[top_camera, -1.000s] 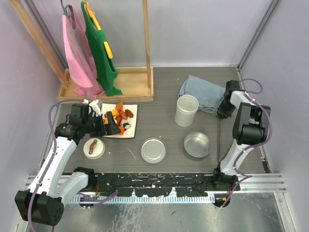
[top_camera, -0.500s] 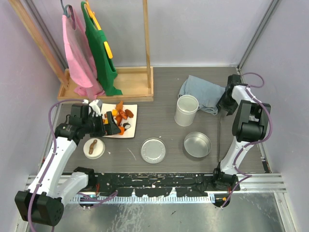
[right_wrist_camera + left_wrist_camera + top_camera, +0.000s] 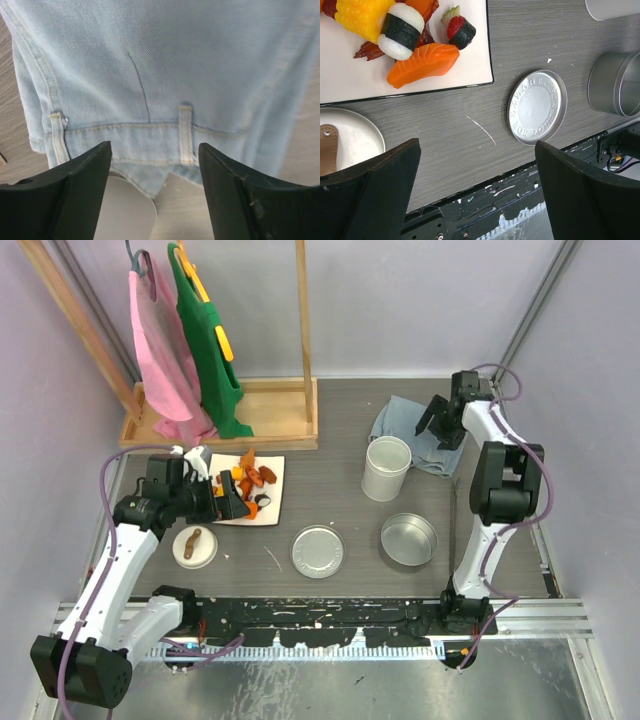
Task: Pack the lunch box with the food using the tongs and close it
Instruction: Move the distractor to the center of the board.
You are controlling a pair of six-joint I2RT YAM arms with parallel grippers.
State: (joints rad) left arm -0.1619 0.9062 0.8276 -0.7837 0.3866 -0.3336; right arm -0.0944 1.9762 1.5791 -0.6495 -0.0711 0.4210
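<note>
The food [image 3: 422,59], orange, red and black-and-white bites, lies on a white square plate [image 3: 272,502]. My left gripper [image 3: 215,498] hovers open at the plate's near edge, nothing between its fingers [image 3: 370,185]. The lunch box stands in parts: white tub [image 3: 386,468], steel tin [image 3: 408,539], flat steel lid [image 3: 318,551] and white lid with brown handle [image 3: 195,546]. The thin tongs [image 3: 455,515] lie on the table right of the tin. My right gripper [image 3: 437,425] hangs open over blue denim [image 3: 160,65], just behind the tub's rim [image 3: 125,210].
A wooden rack [image 3: 262,410] with a pink and a green garment [image 3: 190,350] stands at the back left. The crumpled denim cloth [image 3: 405,430] lies behind the tub. The black rail [image 3: 485,210] runs along the table's near edge.
My right gripper has opened and swung back and to the left, from the tongs' far end to above the denim. The left arm has not moved.
</note>
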